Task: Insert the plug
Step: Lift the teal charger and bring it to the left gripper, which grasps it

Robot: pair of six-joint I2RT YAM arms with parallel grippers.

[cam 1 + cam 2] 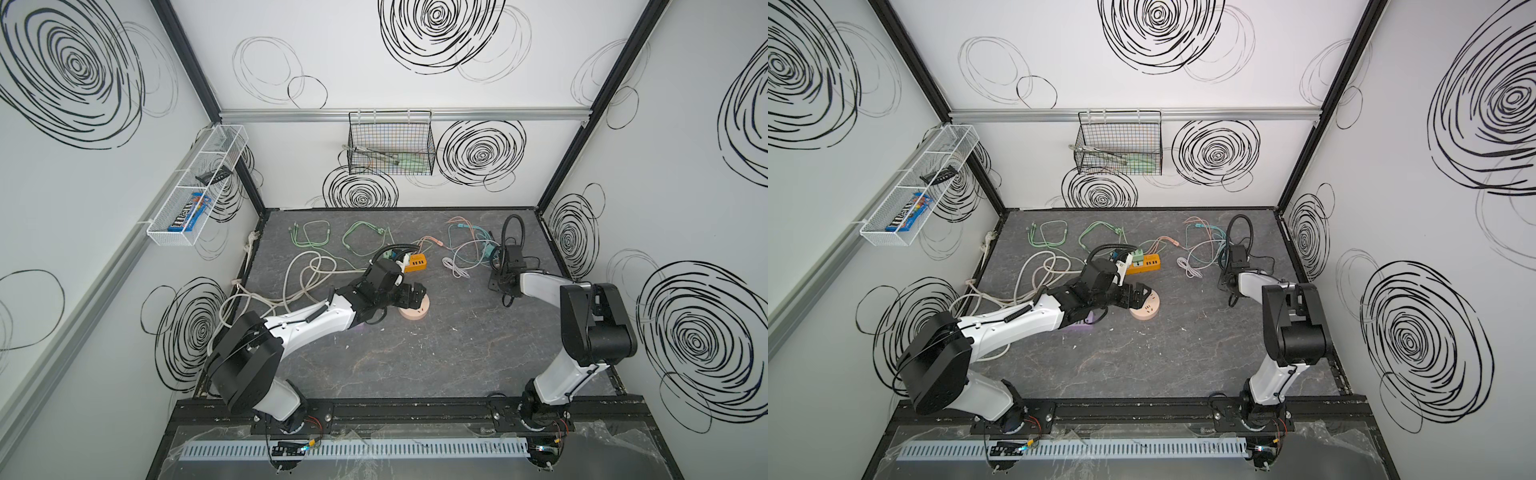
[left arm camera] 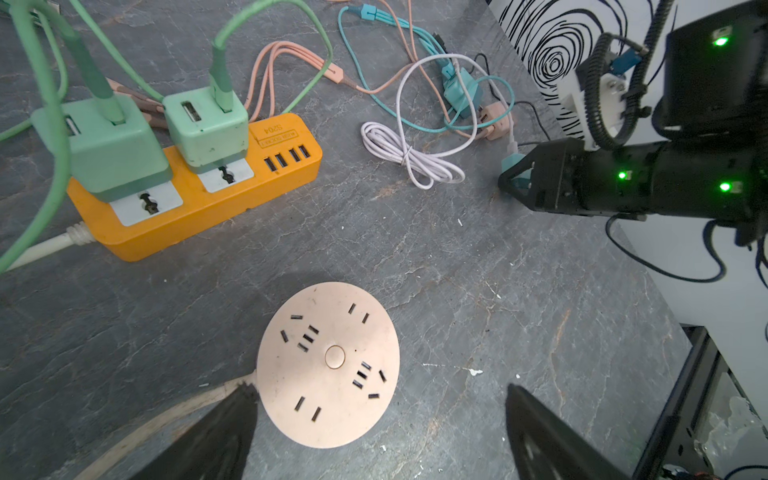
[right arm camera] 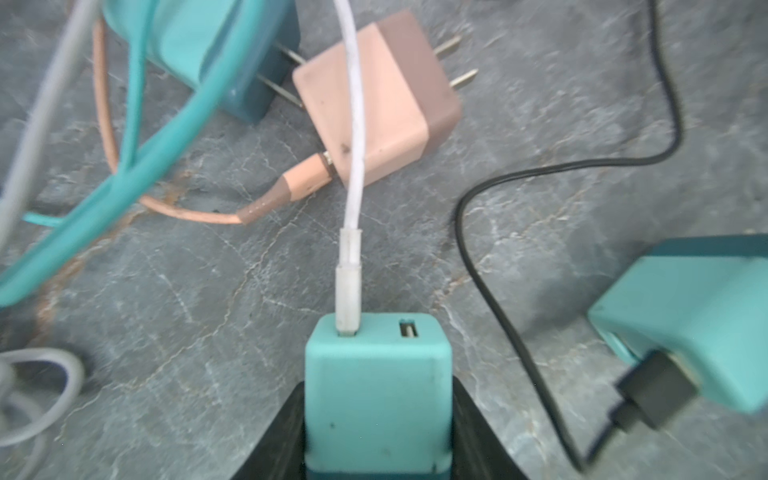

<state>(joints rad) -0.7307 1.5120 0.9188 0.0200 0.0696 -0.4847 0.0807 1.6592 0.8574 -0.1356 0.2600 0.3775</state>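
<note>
- The right gripper (image 3: 378, 384) presses its two black fingers against both sides of the teal plug (image 3: 376, 415), clamping it low over the table (image 3: 208, 291). I cannot tell whether the plug is lifted clear.
- A white cable (image 3: 353, 166) runs out of one of the plug's USB ports.
- Just beyond it, a pink charger (image 3: 374, 99) lies on its side.
- In both top views the right arm (image 1: 540, 286) stretches from a raised elbow toward the far right corner, with its wrist down in the cable tangle.
- The left gripper (image 2: 379, 388) is spread wide and empty, hovering over the round pink socket (image 2: 328, 365).
- The left arm (image 1: 307, 324) reaches diagonally from the near left base to the table's middle.
- An orange power strip (image 2: 199, 208) lies near the socket.
</note>
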